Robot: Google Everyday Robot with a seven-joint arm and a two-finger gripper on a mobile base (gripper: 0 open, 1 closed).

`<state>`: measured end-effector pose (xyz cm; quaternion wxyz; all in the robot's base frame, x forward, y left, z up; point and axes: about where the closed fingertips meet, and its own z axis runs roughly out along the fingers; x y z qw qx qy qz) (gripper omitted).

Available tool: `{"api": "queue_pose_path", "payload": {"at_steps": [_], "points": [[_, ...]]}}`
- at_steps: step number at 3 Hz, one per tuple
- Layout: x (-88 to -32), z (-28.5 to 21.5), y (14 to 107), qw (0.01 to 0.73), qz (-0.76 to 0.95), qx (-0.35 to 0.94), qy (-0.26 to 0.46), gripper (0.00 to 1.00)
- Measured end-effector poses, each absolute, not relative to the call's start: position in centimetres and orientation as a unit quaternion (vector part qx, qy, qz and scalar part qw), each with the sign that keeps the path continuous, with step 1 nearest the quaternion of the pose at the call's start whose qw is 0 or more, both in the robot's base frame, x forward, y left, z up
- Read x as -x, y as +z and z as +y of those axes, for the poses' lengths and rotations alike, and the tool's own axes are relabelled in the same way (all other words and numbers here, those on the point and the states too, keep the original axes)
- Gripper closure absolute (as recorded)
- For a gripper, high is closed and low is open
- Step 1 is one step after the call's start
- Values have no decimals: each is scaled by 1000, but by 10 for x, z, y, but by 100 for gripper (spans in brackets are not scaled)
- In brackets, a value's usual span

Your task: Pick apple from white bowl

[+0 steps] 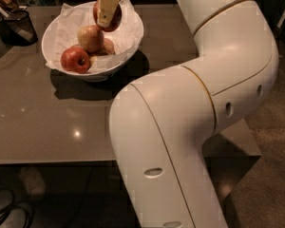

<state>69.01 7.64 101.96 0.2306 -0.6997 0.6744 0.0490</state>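
Lifting seems well underway from where I stand: the gripper hangs over the far side of the white bowl, its fingers pinching the apple, one pale finger lying across the fruit's front. The apple sits higher than the yellowish-tan apple and the deeper-red apple, both resting on the crumpled paper. I'd judge the grasp made and the fruit off the paper; what's left is carrying it up and clear of the rim.
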Motion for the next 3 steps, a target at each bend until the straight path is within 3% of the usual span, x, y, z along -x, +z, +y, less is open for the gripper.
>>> {"api": "queue_pose_path", "payload": {"at_steps": [3], "points": [[-654, 116, 1041, 250, 611, 745, 93, 100]]}}
